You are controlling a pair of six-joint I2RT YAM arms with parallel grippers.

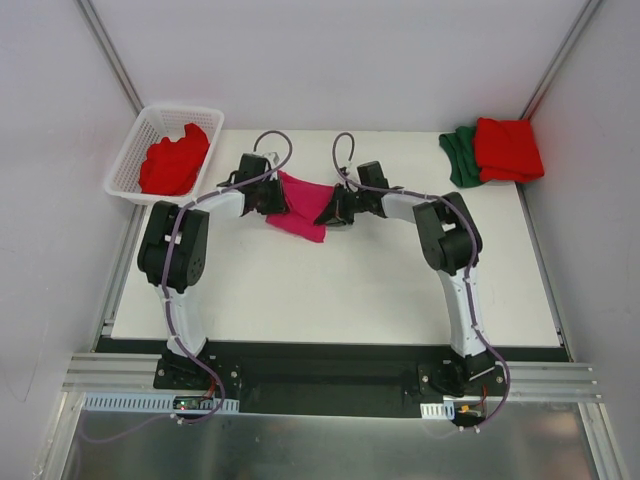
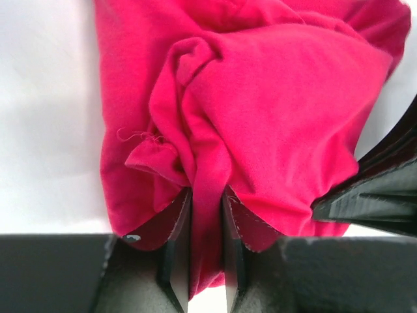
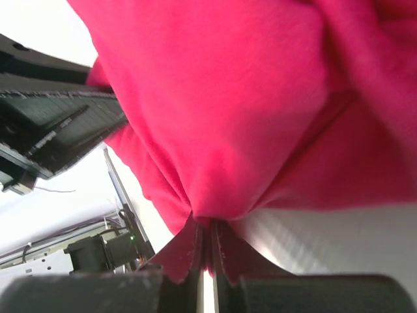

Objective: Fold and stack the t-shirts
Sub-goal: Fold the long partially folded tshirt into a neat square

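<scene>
As you look near the middle of the far edge of the white desk [image 1: 330,290], the magenta-pink soft cloth t-shirt [image 1: 300,208] is crumpled into thick, bunched folds. Your left claw [image 2: 207,222] is clamped on one ridge of it. Your right claw [image 3: 207,238] pinches the opposite side, with the shirt spanning between them.

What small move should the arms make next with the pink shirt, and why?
Probably lift a little and draw the two grippers apart. The left gripper and the right gripper each pinch a fold of the pink shirt, which is bunched up and crumpled between them, so it likely needs spreading flat before any fold.
</scene>
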